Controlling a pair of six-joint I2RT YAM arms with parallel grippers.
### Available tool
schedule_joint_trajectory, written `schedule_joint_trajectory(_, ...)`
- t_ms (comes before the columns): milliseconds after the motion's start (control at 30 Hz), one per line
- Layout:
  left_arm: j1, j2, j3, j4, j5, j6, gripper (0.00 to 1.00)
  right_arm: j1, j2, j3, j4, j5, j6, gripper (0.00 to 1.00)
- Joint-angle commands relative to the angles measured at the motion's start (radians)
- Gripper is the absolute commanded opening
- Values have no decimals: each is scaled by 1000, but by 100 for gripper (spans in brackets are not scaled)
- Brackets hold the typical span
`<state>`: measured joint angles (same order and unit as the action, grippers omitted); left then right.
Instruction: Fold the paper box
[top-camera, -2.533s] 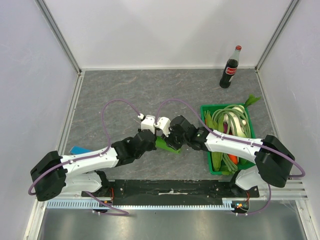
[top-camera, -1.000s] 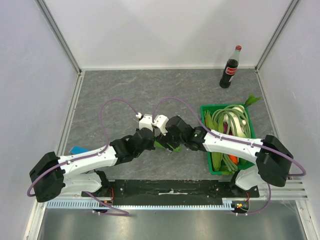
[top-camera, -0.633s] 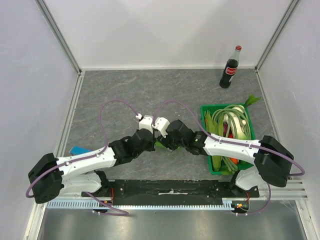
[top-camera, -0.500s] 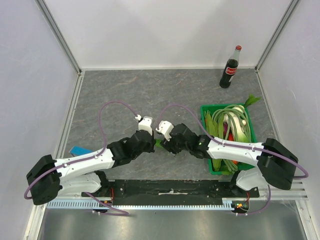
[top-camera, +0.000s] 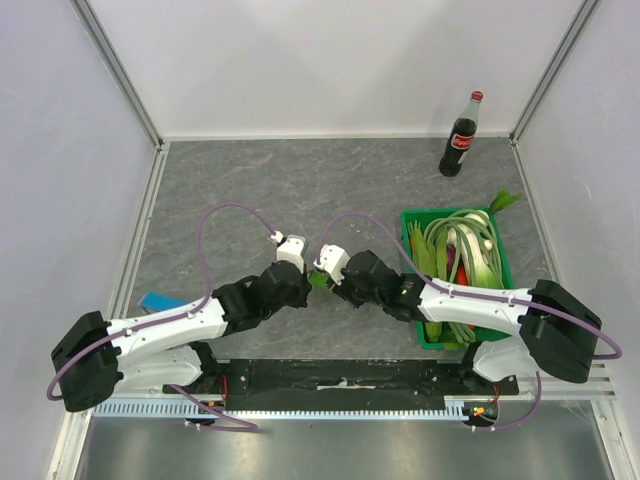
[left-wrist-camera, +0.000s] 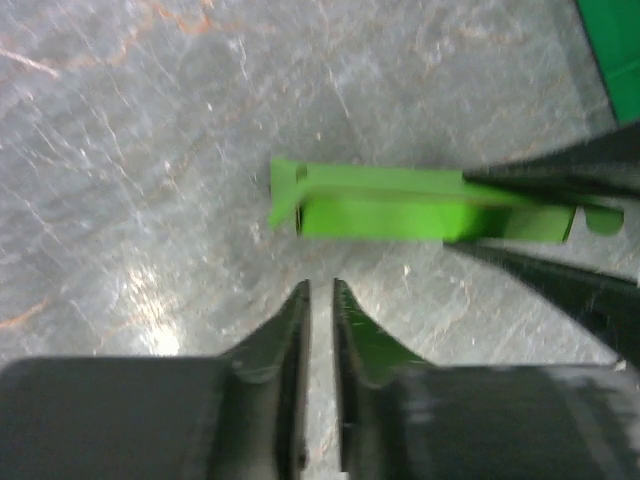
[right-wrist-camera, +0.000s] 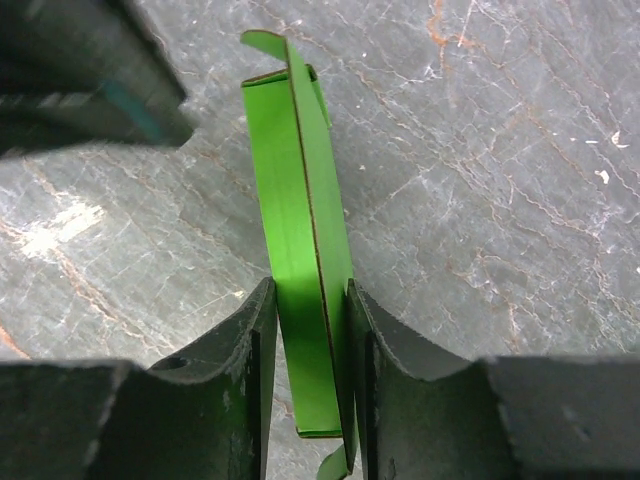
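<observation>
The paper box (right-wrist-camera: 300, 200) is a slim, opened-out lime-green card box held on edge just above the grey table. My right gripper (right-wrist-camera: 310, 310) is shut on its near end, with a pad pressed on each face. The box's far end with a small flap sticks out free. In the left wrist view the paper box (left-wrist-camera: 400, 205) lies crosswise ahead of my left gripper (left-wrist-camera: 320, 295), whose jaws stand a narrow slit apart with nothing between them, a short way off the card. From above, the paper box (top-camera: 317, 281) shows as a small green patch between the two wrists.
A dark-green crate (top-camera: 410, 218) of vegetables stands partly under the right arm. A cola bottle (top-camera: 460, 135) stands at the back right. A blue block (top-camera: 158, 300) lies at the left by the left arm. Walls enclose the table.
My left gripper has let go of the box and parted slightly. My right gripper has closed on the box.
</observation>
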<state>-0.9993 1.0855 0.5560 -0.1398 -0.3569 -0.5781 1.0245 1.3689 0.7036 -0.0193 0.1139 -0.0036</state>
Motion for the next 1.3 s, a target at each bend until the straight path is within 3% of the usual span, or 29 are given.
schedule_joint_trajectory(0,27,-9,77,-125,78,26,26,-15,16,17,44,21,-18,28)
schedule_joint_trajectory(100,65,-42,107,-178,118,27,45,-18,30,27,33,-13,-16,28)
schedule_joint_trajectory(267,183,-122,113,-187,203,95,54,-29,38,33,32,-43,-12,27)
schedule_joint_trajectory(367,257,-104,120,-152,332,159,59,-40,39,33,30,-62,-6,27)
schedule_joint_trajectory(500,278,-42,145,-54,468,289,53,-55,39,34,30,-86,-4,27)
schedule_joint_trajectory(633,278,11,157,-4,490,414,47,-60,32,36,30,-109,-4,27)
schedule_joint_trajectory(933,280,152,220,-15,409,526,46,-66,32,34,35,-112,-6,25)
schedule_joint_trajectory(1033,280,194,226,-8,397,546,37,-66,33,37,38,-112,-7,25)
schedule_joint_trajectory(1267,278,191,216,32,378,558,31,-67,29,31,42,-138,-6,24)
